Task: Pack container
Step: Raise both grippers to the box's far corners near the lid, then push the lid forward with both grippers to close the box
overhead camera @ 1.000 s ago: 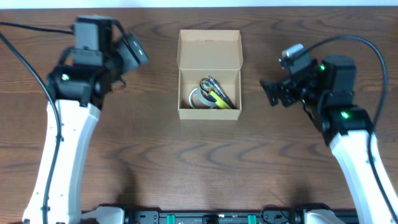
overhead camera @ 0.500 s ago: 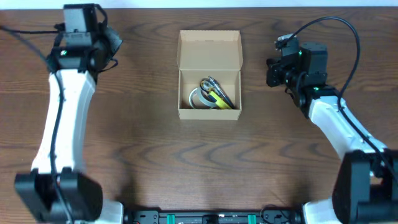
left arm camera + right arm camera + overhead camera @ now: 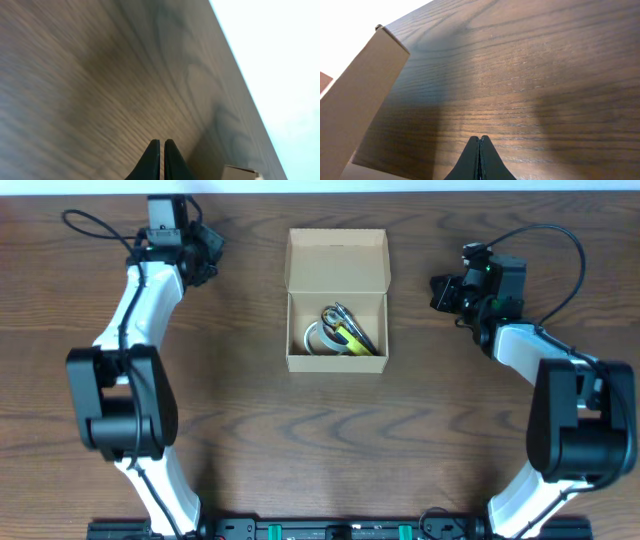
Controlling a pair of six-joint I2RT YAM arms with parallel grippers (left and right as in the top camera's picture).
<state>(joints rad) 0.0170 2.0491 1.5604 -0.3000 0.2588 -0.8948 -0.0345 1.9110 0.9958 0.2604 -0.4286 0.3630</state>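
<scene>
The container (image 3: 336,361) is a light-tan cardboard box in the middle of the table, its flap lid (image 3: 337,258) folded open at the back. Inside lie a white tape roll (image 3: 319,338), scissors (image 3: 346,320) and a yellow item (image 3: 358,340). My left gripper (image 3: 212,248) is shut and empty, well left of the box near the far edge. My right gripper (image 3: 438,292) is shut and empty, a short way right of the box. In the left wrist view the gripper (image 3: 161,143) hangs over bare wood. The right wrist view shows the gripper (image 3: 480,138) with the box wall (image 3: 355,105) to its left.
The dark wood table (image 3: 250,430) ends at a white far edge (image 3: 280,60) close behind my left gripper. A corner of the box (image 3: 241,173) shows at the lower right of the left wrist view. Both arms' bases stand at the near edge.
Both grippers have gone from open to shut with nothing in them. Both arms have come down, the left gripper toward the far edge. The box and its contents have not moved.
</scene>
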